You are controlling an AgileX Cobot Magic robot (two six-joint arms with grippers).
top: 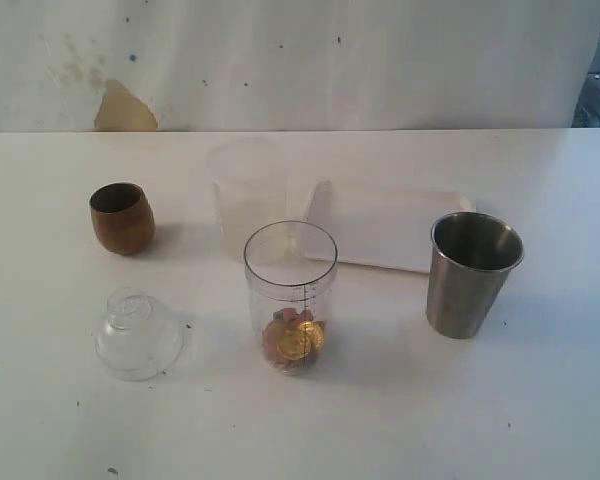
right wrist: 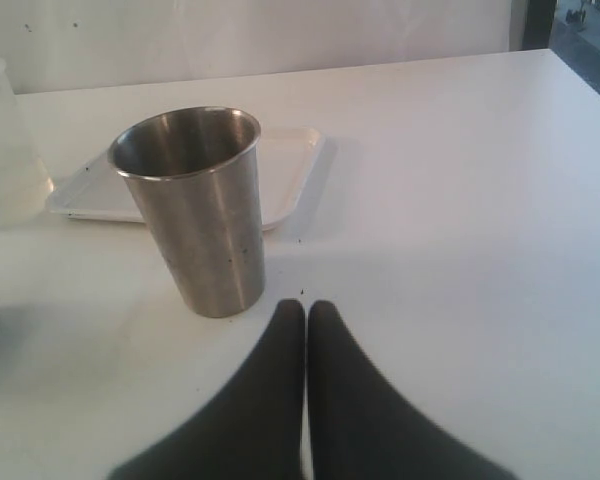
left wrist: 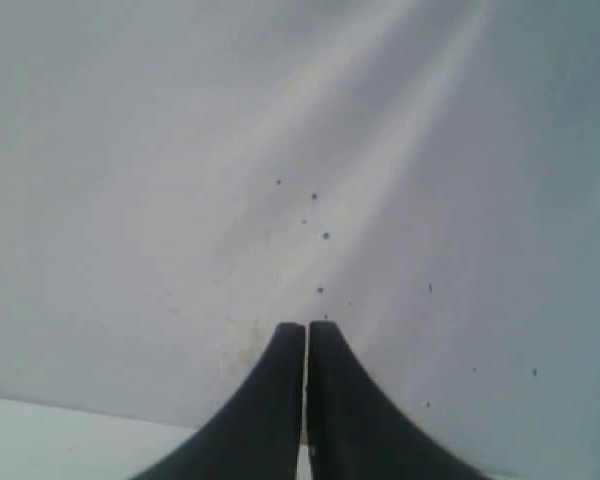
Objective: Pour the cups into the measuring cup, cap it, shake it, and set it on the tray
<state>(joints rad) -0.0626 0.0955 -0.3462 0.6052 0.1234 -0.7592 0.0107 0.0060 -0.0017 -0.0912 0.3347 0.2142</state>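
The measuring cup (top: 290, 290) stands uncapped mid-desk (top: 410, 420), gold-brown pieces (top: 294, 340) heaped at its bottom, with its domed lid (top: 137, 335) lying apart to the left. The wooden cup (top: 121, 217) and the steel tumbler (top: 472, 273) stand upright on either side, their contents too dark to tell. Behind lie the tray (top: 380, 228) and a frosted beaker (top: 245, 195). The left fingers (left wrist: 275, 385) and the right fingers (right wrist: 275, 380) are pressed together, gripping nothing.
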